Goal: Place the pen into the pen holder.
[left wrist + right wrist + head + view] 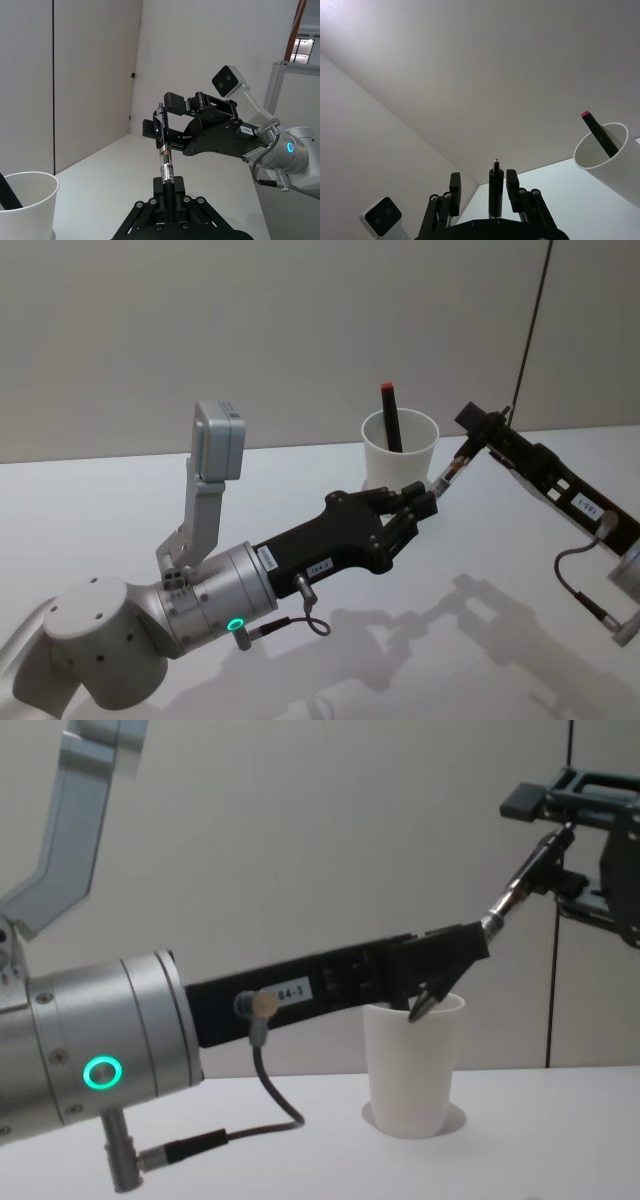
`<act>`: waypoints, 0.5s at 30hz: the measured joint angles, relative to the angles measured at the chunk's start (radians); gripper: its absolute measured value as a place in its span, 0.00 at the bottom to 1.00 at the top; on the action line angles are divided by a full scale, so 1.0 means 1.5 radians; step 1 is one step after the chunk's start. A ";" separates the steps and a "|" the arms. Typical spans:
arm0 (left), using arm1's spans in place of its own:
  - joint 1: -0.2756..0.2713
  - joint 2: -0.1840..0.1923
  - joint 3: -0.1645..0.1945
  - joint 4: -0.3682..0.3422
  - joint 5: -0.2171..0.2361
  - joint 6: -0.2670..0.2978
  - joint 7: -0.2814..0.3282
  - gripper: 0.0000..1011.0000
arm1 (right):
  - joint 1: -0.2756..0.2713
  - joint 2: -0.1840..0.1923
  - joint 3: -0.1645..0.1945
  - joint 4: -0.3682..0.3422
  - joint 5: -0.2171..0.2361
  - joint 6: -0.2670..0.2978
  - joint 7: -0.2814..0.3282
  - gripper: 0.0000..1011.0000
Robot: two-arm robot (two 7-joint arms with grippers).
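The left arm reaches forward over the white table (480, 640), its left gripper (432, 498) clamped on one end of the slim black and clear pen (452, 470). The right gripper (478, 440), coming from the right, has its fingers spread either side of the pen's other end. Just beside them stands the plain white paper cup (398, 452), near the table's far edge, with a dark red-tipped marker (389, 416) inside.
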 joint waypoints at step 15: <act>0.000 0.000 0.000 0.000 0.000 0.000 0.000 0.11 | 0.002 -0.001 -0.002 0.001 -0.003 -0.001 -0.002 0.14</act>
